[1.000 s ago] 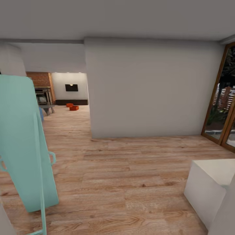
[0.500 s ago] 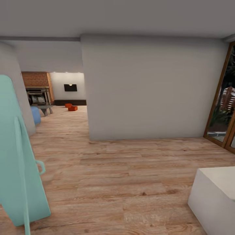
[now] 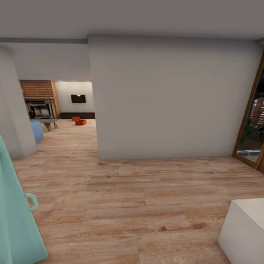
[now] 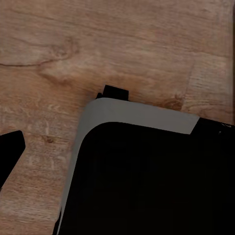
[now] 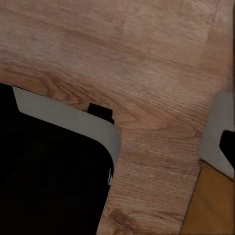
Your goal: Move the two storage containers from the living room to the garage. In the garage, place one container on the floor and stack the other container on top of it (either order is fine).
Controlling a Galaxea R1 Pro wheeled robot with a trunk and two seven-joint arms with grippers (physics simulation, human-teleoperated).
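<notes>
view: slides left and forward against a second ago, so the base is rolling | landmark: white partition wall (image 3: 168,99) | two storage containers (image 3: 78,121): on the living room plank floor beyond the wall's left edge, far off | grippers: cannot tell whether apart or together | task: approach underway, nothing carried yet

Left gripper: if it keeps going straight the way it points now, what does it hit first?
Probably the wood plank floor, or the robot's own grey-edged black base lower in that view; depth is unclear.
</notes>
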